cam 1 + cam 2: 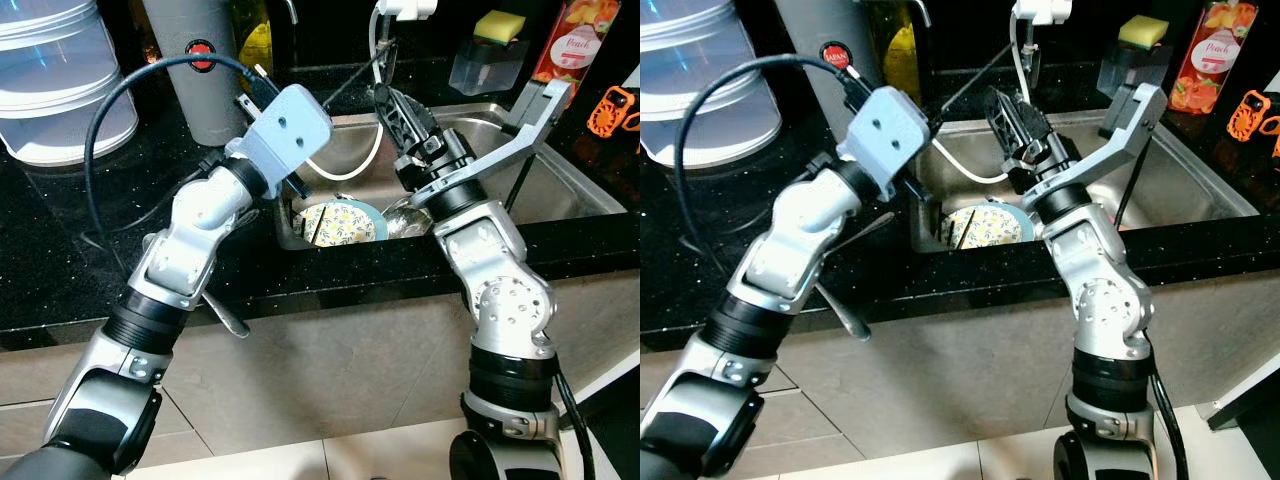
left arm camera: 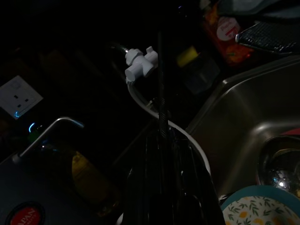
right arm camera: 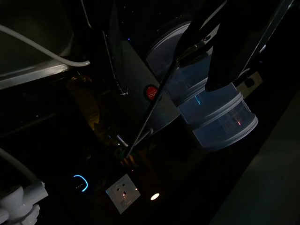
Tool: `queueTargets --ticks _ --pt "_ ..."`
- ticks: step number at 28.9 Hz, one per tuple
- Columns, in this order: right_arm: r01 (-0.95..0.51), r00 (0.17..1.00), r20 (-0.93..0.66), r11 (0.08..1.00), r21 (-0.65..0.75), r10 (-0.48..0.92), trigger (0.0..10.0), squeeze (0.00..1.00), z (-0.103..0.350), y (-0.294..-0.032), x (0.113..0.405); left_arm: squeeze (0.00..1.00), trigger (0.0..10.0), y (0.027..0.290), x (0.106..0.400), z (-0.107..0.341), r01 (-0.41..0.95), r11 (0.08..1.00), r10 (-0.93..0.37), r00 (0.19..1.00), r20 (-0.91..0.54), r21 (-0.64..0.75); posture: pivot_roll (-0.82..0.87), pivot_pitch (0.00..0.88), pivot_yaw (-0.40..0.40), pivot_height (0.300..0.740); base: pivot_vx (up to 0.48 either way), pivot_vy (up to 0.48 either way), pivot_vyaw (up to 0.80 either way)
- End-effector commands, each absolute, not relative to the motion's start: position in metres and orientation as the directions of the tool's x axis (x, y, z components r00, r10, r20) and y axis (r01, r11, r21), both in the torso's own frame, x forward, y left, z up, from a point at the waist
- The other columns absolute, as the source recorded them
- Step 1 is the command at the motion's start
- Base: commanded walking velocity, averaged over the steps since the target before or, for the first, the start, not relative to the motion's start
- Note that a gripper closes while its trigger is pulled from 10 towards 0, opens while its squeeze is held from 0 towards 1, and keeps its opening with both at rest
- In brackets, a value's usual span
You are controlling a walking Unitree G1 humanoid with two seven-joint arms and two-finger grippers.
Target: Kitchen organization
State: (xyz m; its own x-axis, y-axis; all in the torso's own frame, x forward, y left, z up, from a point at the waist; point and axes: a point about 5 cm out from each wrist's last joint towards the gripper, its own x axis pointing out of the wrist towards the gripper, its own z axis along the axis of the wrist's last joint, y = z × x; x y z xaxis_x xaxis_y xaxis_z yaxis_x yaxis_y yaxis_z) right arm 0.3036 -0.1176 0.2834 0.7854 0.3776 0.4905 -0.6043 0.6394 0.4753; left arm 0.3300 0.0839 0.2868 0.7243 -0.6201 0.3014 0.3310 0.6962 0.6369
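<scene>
Left eye view runs from a stack of clear plastic tubs [image 1: 55, 80] on the far left of the black desk [image 1: 70, 250], past a tall grey canister [image 1: 200, 70] with a red badge, to the steel sink [image 1: 560, 170] on the right. Both arms reach over the sink. The left pincer [image 2: 161, 129] is pressed together on a thin black rod [image 1: 355, 80], which slants up toward the white tap fitting [image 1: 405, 8]; the left wrist view shows the rod running straight out from between the closed fingers. The right pincer [image 1: 395, 100] sits just beside the same rod, higher along it, and from the right wrist view its 2 fingers look parted with the rod passing between them, so I judge it spread rather than gripping. A white hose [image 1: 370, 160] loops down from the tap into the basin. In the bottom of the sink lie a floral plate [image 1: 345, 222] and, next to it, a shiny metal bowl [image 1: 410, 215]. Farther right stand a yellow sponge [image 1: 500, 25] in its holder and a peach bottle [image 1: 570, 40]. Risks from here: the rod could snag the hose or knock the tap fitting if swung, and with only 1 firm grip it may pivot and drop onto the plate.
</scene>
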Motion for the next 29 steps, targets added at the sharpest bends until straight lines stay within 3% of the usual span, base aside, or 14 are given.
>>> queueTargets --ticks 1,17,29 --pt "-0.609 0.784 0.483 0.634 0.477 0.39 10.0 0.0 0.281 -0.117 0.302 0.0 10.0 0.076 0.325 0.287 0.375 0.68 -0.661 0.686 0.305 0.63 0.04 0.0 0.032 0.74 0.0 0.0 0.0" --pt "-0.617 0.78 0.473 0.631 0.47 0.41 10.0 0.0 0.28 -0.114 0.303 0.0 10.0 0.06 0.311 0.269 0.519 0.587 -0.771 0.593 0.233 0.621 0.03 0.0 0.022 0.74 0.0 0.0 0.0" --pt "-0.614 0.783 0.464 0.633 0.471 0.414 10.0 0.0 0.279 -0.115 0.303 0.0 10.0 0.057 0.308 0.269 0.531 0.591 -0.776 0.58 0.248 0.608 0.03 0.0 0.016 0.74 0.0 0.0 0.0"
